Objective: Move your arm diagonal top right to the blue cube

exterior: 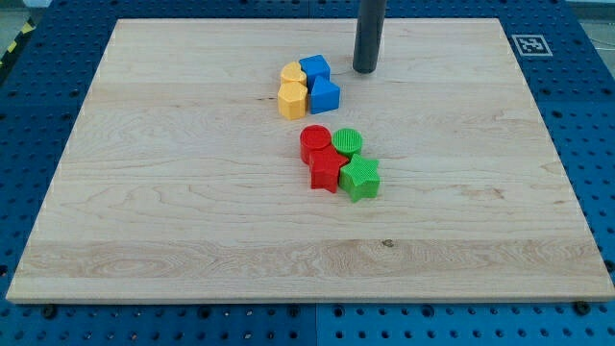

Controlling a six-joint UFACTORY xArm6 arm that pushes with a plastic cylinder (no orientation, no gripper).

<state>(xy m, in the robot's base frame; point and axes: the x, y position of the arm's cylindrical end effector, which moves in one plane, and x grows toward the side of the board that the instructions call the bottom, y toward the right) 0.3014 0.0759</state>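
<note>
My tip (364,70) rests on the board near the view's top, just right of and slightly above the blue cube (314,69), with a small gap between them. A second blue block (325,95) sits just below the cube. Two yellow blocks, one at the upper left (291,73) and one below it (291,99), touch the blue ones on the left. Lower down sit a red cylinder (313,143), a green cylinder (348,142), a red star-like block (327,171) and a green star-like block (360,179), packed together.
The wooden board (173,211) lies on a blue pegboard table (586,115). A black and white marker tag (529,43) sits at the board's top right corner.
</note>
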